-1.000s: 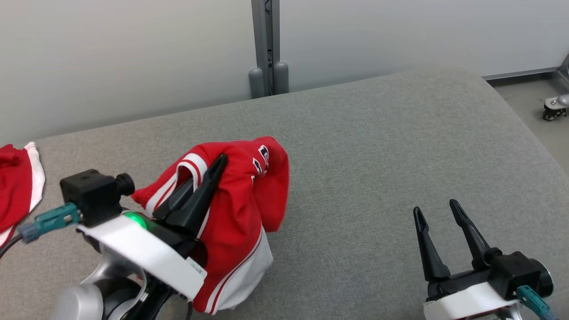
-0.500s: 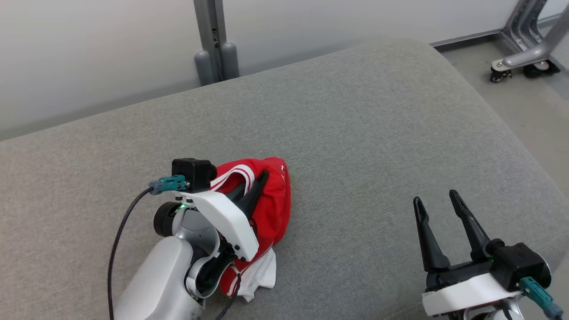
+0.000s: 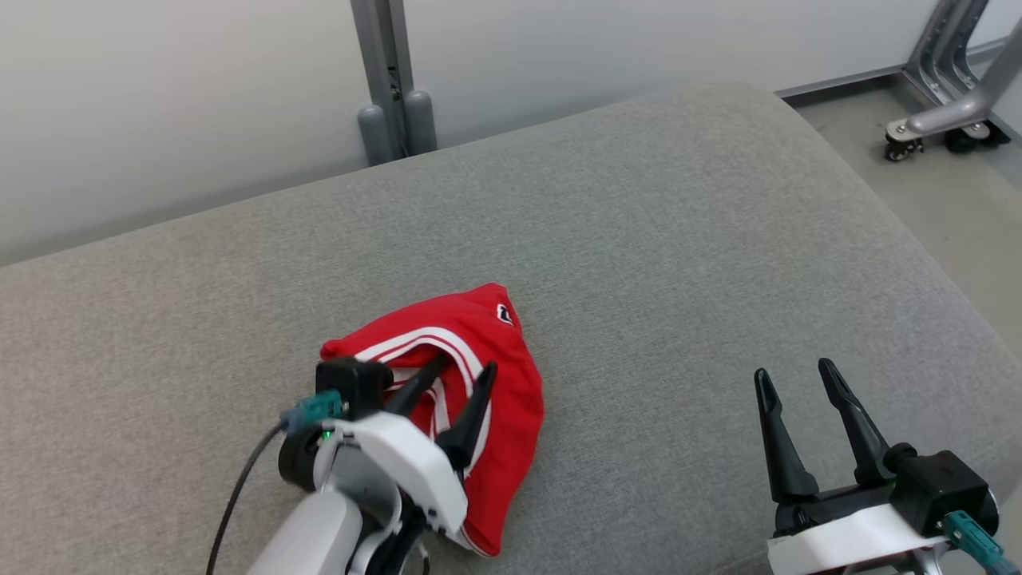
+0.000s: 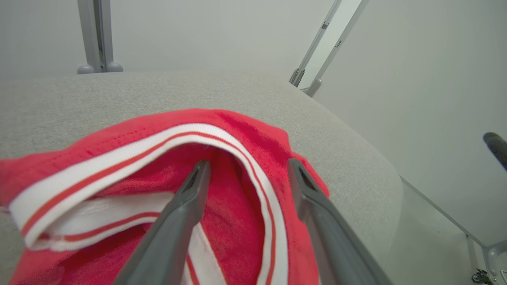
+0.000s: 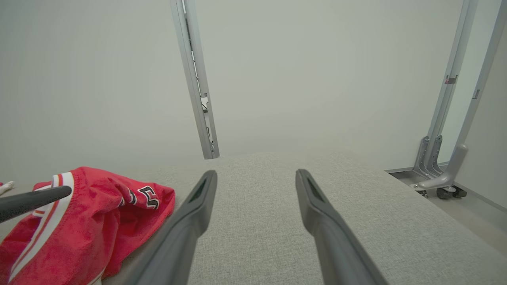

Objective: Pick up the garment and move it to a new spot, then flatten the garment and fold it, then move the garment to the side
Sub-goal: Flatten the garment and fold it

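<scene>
While the red garment (image 3: 499,351) lies crumpled at the cushion's (image 3: 679,239) seven o'clock beneath the left gripper's (image 3: 466,362) open, empty jaws, the right gripper (image 3: 792,369) sits open at five o'clock; flattening seems next, needing grips on opposite edges.

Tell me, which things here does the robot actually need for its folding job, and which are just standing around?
In the job: red garment with white trim; left end effector, open over it; right end effector, open and empty; grey padded surface the garment lies on.
Just around: grey metal post; wheeled metal frame on the floor.
</scene>
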You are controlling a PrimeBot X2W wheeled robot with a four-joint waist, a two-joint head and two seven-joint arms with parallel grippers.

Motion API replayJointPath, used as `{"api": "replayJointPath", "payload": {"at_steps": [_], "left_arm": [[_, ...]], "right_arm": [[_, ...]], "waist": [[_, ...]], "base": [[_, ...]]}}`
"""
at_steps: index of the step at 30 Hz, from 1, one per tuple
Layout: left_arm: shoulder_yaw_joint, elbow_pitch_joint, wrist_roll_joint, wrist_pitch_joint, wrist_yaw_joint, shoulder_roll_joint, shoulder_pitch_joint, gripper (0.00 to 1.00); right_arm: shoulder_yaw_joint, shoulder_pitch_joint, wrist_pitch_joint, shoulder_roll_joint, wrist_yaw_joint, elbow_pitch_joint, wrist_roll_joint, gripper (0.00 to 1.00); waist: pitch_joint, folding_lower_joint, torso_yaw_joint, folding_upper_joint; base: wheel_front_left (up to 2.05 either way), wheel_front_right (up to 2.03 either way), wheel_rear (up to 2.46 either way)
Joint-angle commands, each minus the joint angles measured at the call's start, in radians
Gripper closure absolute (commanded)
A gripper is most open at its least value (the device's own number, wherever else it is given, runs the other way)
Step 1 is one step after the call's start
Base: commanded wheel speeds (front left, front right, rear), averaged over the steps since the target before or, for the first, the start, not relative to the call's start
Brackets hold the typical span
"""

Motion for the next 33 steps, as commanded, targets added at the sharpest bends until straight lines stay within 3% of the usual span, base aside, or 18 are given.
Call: {"api": "replayJointPath", "payload": {"at_steps": [1,7,12,22,33], "left_arm": [[-0.009,-0.045,0.011,-0.003,0.010,0.018,0.044,0.00],[-0.031,-0.286,0.013,0.050,0.073,0.082,0.239,0.00],[-0.059,-0.372,-0.004,0.109,0.089,0.100,0.308,0.00],[-0.092,-0.385,0.020,0.169,0.112,0.120,0.311,0.00],[-0.095,-0.327,0.030,0.141,0.125,0.115,0.310,0.00]], "right_arm": [[0.001,0.006,-0.005,-0.004,0.000,0.000,0.006,0.00],[0.003,0.012,-0.005,-0.004,0.000,-0.003,0.001,0.00],[0.009,0.004,-0.005,-0.004,0.000,-0.005,-0.001,0.00],[0.011,-0.022,-0.005,-0.004,0.000,-0.010,-0.001,0.00],[0.017,-0.034,-0.005,-0.004,0.000,-0.010,0.007,0.00]], "waist": [[-0.010,0.0000,0.015,0.0000],[-0.008,0.0000,0.043,0.0000],[0.010,0.0000,0.047,0.0000],[0.069,0.0000,0.019,0.0000],[0.086,0.0000,-0.001,0.0000]], "base": [[0.00,0.00,0.00],[0.00,0.00,0.00],[0.00,0.00,0.00],[0.00,0.00,0.00],[0.00,0.00,0.00]]}}
